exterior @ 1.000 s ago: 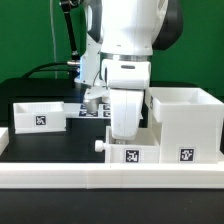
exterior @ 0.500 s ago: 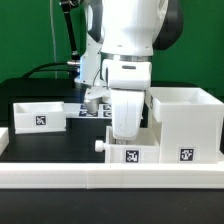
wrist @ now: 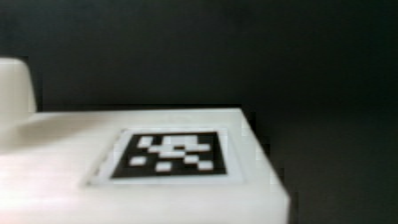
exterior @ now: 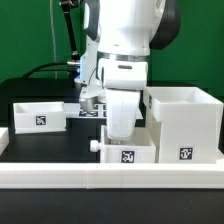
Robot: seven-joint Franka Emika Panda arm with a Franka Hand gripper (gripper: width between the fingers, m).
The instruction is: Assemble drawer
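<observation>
Though plain at exterior frame centre, cannot tell jaw state of gripper: fingertips hidden behind rim of near tray.
Near tray at lower centre, front tag facing camera, small knob on exterior view's left side.
Just beside it, toward exterior view's right: housing, tall, open-topped.
Second tray well apart, at exterior view's left.
Rail along bottom, in front of all.

Wrist view: blurred white surface bearing square tag, dark background behind. Cannot tell which part. Jaw state unreadable here.
</observation>
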